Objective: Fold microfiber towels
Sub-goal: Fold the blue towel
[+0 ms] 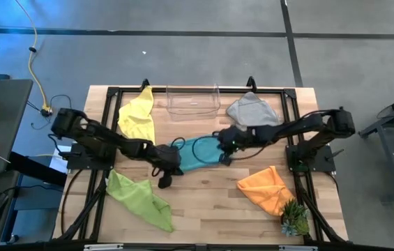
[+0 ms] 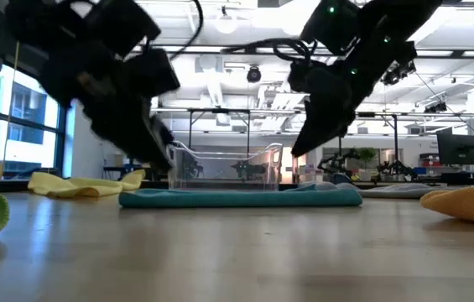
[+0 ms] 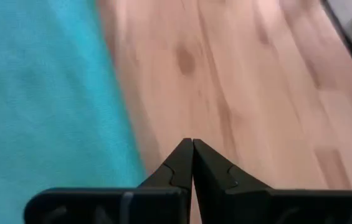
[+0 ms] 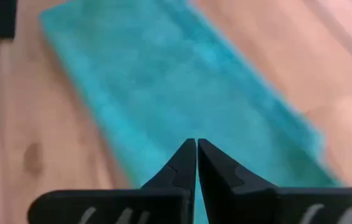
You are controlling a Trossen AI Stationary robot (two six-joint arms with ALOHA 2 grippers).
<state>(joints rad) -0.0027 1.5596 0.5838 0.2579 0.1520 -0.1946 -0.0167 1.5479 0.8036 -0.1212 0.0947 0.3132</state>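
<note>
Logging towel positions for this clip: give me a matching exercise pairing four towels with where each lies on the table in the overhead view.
Things:
1. yellow towel
2. teal towel
3. orange towel
4. grey towel

Places:
A. beside the small plant
B. table centre, between the two arms
C. far left corner
D. just right of the clear bin

Pairs: 1-C, 2-B, 3-A, 4-D
</note>
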